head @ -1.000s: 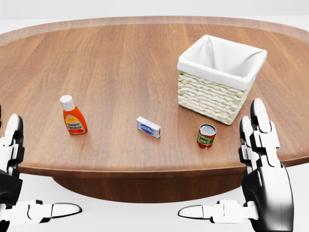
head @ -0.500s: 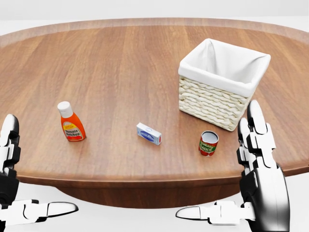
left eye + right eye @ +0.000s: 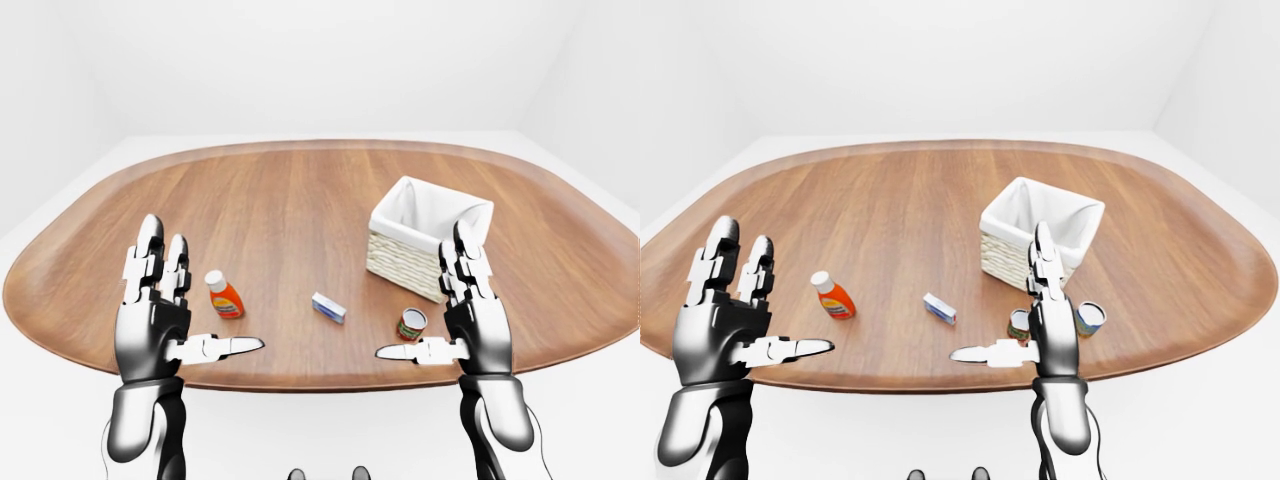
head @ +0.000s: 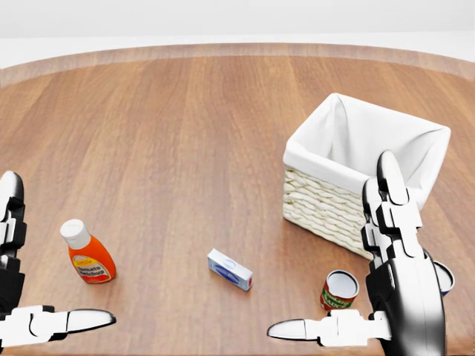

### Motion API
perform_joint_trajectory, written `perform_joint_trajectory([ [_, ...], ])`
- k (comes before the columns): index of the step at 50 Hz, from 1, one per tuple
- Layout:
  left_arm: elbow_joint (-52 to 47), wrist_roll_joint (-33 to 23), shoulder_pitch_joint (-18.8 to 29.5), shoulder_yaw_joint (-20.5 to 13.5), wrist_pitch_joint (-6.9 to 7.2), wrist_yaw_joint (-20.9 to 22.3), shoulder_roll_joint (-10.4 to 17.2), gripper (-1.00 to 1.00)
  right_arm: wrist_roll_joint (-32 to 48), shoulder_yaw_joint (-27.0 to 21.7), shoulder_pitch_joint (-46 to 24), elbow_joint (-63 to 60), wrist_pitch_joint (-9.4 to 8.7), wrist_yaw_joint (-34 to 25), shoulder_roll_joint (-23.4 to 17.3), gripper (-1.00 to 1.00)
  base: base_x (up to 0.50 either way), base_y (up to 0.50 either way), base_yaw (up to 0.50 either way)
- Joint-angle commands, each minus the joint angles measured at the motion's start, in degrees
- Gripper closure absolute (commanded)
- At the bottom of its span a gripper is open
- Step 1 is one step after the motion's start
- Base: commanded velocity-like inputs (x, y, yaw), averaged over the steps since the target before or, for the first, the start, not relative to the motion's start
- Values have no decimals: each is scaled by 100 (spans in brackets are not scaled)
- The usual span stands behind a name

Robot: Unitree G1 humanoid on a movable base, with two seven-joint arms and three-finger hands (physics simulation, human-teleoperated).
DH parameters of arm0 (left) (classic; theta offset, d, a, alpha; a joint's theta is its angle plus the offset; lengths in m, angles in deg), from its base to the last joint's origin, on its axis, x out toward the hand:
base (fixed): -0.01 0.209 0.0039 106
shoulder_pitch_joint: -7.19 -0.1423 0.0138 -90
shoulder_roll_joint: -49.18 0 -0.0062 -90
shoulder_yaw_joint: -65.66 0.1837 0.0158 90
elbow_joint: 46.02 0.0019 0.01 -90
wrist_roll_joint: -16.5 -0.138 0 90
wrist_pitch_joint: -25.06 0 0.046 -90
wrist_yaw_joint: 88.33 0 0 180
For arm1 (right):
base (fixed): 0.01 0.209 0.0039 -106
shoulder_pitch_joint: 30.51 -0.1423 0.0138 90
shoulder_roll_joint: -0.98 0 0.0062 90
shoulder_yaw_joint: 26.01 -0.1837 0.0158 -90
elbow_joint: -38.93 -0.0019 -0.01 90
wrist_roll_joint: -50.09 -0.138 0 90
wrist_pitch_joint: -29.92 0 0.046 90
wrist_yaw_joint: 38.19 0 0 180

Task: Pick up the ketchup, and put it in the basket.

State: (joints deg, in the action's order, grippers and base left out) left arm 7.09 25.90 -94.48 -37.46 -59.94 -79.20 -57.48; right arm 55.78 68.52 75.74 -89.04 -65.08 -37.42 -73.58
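The ketchup (image 4: 87,254) is a small orange-red bottle with a white cap, upright on the wooden table (image 4: 185,126) at the lower left of the head view. The wicker basket (image 4: 326,204) with a white lining stands at the right and looks empty. My left hand (image 3: 185,310) is open, fingers up and thumb pointing right, just left of the ketchup and apart from it. My right hand (image 3: 440,310) is open and empty, raised before the basket's near corner.
A small blue-and-white box (image 4: 229,269) lies between the ketchup and the basket. A red-labelled can (image 4: 338,289) stands below the basket beside my right thumb. A second can (image 3: 1090,318) stands right of my right hand.
The whole head view has shifted: everything on the table sits lower and larger, so the camera has moved closer. Both hands stay open in the same pose.
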Motion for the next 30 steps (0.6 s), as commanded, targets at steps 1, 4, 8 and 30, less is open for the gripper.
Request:
perform_joint_trajectory([
  [1,16,-37,8,14,0,16,1,-100,9,4,-7,11,0,-7,-7,-100,50,0,0],
  [4,37,-61,3,29,0,21,2,-100,12,5,0,9,0,-7,-6,-100,50,0,0],
  [8,40,-77,1,37,0,24,5,-100,16,9,10,-11,0,-6,-3,-100,50,0,0],
  [30,-22,-74,-49,33,0,67,-13,-100,-6,-22,22,36,0,-22,4,-100,50,0,0],
])
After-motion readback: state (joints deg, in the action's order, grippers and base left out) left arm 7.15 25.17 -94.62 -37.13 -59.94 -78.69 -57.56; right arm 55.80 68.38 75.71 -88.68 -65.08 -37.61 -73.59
